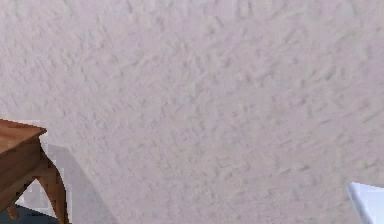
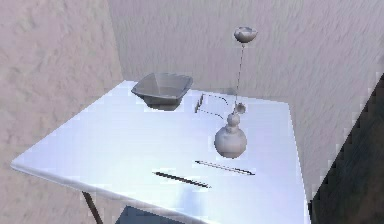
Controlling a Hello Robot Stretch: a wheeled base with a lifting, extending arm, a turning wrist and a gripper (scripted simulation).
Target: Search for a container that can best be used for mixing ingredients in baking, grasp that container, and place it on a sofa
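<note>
A grey bowl point(image 2: 162, 89) and 1 round vase point(image 2: 231, 138) stand apart on the white table point(image 2: 100, 150); I cannot tell the gripper fingers' state.

Left of the round-bodied vase point(image 2: 231, 137), the white table point(image 2: 120, 150) lies bare over a wide stretch, the broadest open room. Just behind the vase rises a tall thin stand point(image 2: 243, 36) with a small head. Farther back and left of the vase sits a grey bowl point(image 2: 162, 90), with a small wire-like thing point(image 2: 212, 103) between them. In front of the vase lie a dark stick point(image 2: 183, 179) and a pale strip point(image 2: 225, 168), both flat. Beyond the vase, the wall point(image 2: 300, 50) stands close behind the table.
</note>
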